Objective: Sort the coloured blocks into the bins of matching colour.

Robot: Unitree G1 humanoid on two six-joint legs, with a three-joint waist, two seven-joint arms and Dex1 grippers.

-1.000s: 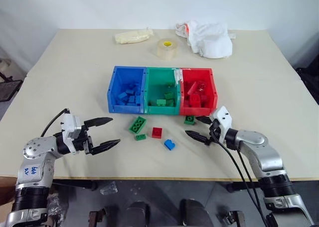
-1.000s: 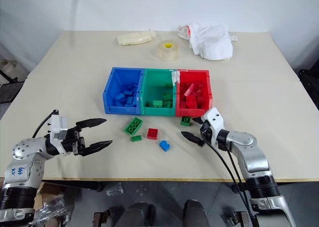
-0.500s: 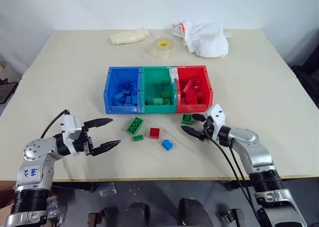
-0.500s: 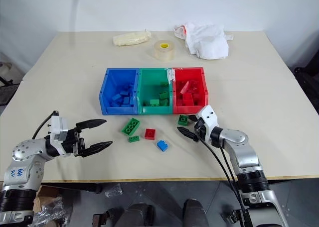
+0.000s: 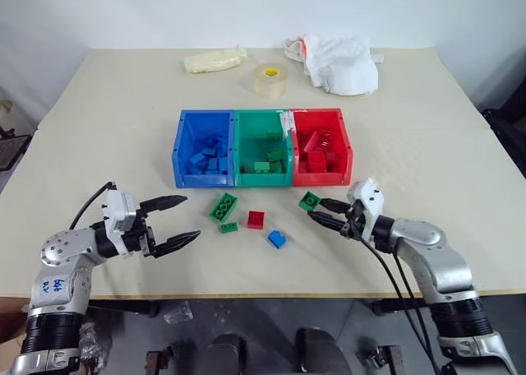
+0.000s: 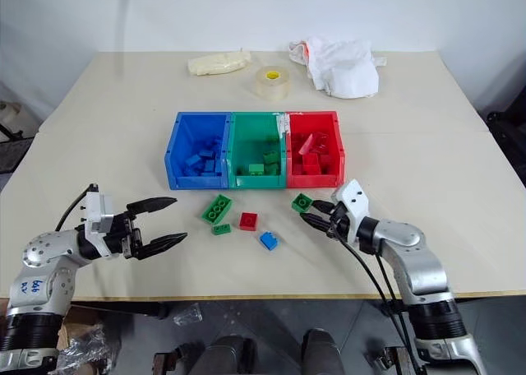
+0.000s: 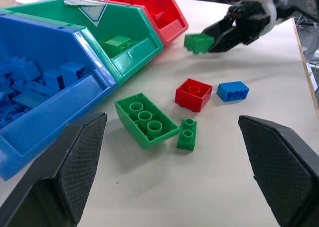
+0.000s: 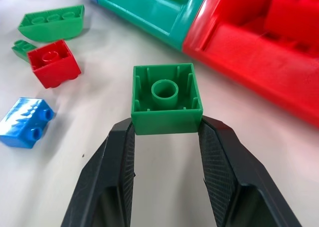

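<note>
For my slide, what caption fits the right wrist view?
Right gripper pinching a small green block just above the table, in front of the red bin.

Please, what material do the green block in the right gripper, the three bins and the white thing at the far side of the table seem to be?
The green block: hard moulded plastic, by its sharp edges, hollow underside and slight sheen. The bins: likely glossy rigid plastic; thin, smooth walls catch the light. The white thing: soft cloth, probably, since it lies crumpled in folds.
</note>
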